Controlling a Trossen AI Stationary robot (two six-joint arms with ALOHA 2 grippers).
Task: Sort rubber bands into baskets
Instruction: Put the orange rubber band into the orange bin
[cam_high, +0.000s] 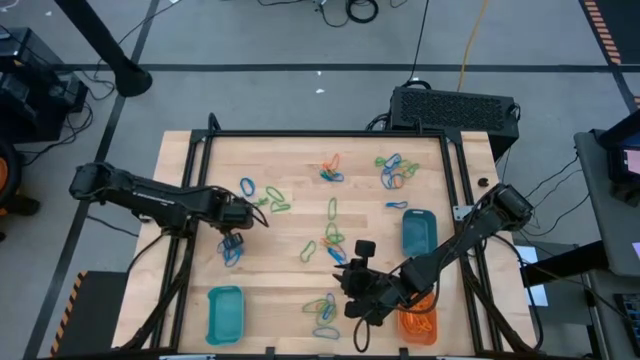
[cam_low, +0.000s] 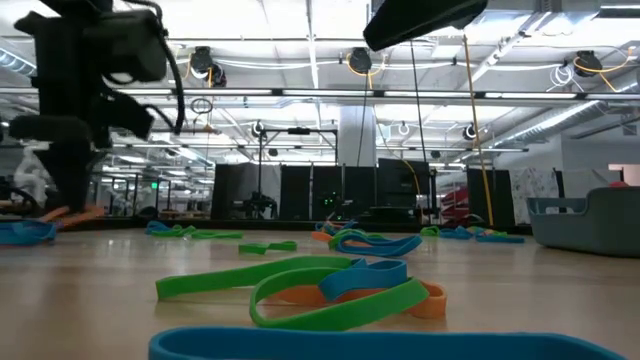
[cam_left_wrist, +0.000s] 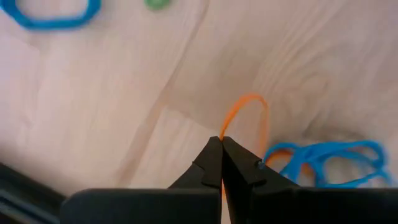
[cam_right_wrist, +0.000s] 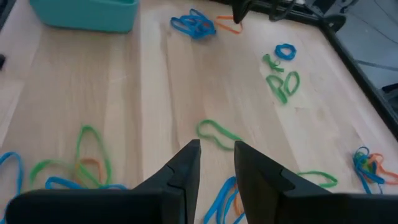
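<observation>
— Wooden table (cam_high: 290, 150), three baskets, bands all over. How far along are we?

— Barely started, I'd say. The orange basket (cam_high: 432, 333) holds some orange bands; the near teal basket (cam_high: 224, 312) looks empty and so does the far teal basket (cam_high: 418, 232). Loose bands (cam_high: 392, 172) lie in clusters across the board.

— And the grippers?

— The left gripper (cam_left_wrist: 221, 144) is pinched shut on an orange band (cam_left_wrist: 249, 115), just beside a blue tangle (cam_left_wrist: 326, 162) on the left side. The right gripper (cam_right_wrist: 216, 155) hovers with fingers apart by a blue and an orange band, near the front middle.

— Anything unclear?

— The right arm covers part of the orange basket, so its count is hidden.
</observation>
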